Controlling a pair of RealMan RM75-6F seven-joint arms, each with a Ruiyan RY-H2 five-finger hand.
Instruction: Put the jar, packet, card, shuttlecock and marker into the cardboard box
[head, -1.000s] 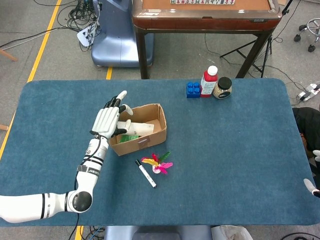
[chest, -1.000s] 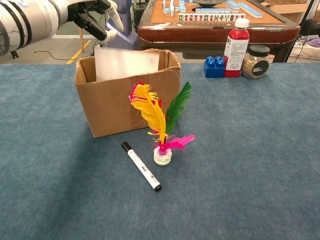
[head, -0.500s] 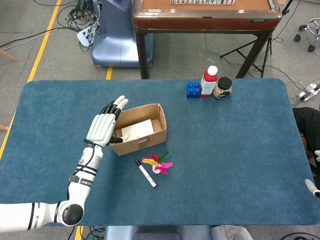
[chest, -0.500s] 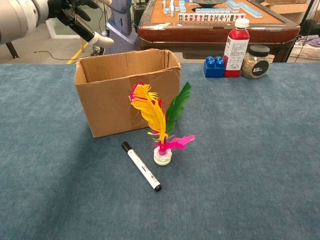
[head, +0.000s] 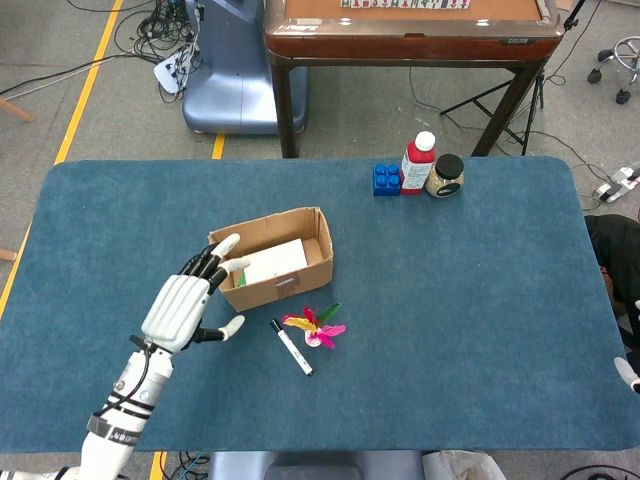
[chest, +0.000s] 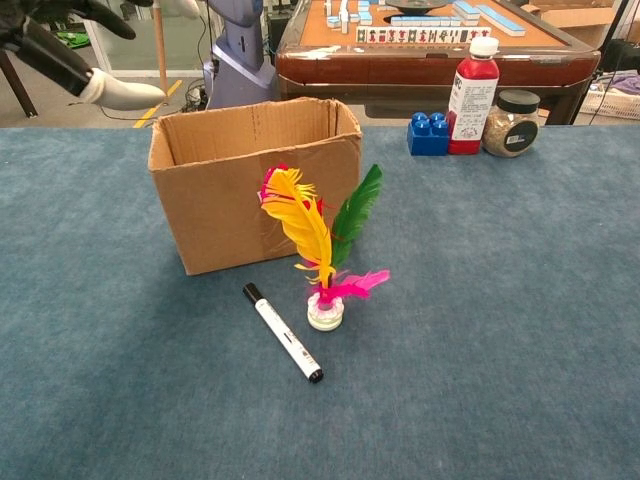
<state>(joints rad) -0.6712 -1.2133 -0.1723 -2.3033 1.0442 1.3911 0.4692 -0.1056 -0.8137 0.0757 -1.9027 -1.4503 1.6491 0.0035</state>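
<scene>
One cardboard box (head: 280, 262), one card (head: 273, 262) inside, is flanked by the left robot hand (head: 185, 303), spread and empty.
One marker (chest: 283, 332), one shuttlecock (chest: 325, 255) and one jar (chest: 511, 123) are seen on the bench (head: 460, 300).

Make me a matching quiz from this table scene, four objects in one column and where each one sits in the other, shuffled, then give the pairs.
Objects:
1. marker
2. jar
3. shuttlecock
4. white card

Places:
A. inside the cardboard box
B. at the far edge, next to the red bottle
C. standing upright on the cloth in front of the box
D. lying flat just left of the feathers

Pairs: 1-D, 2-B, 3-C, 4-A
</scene>
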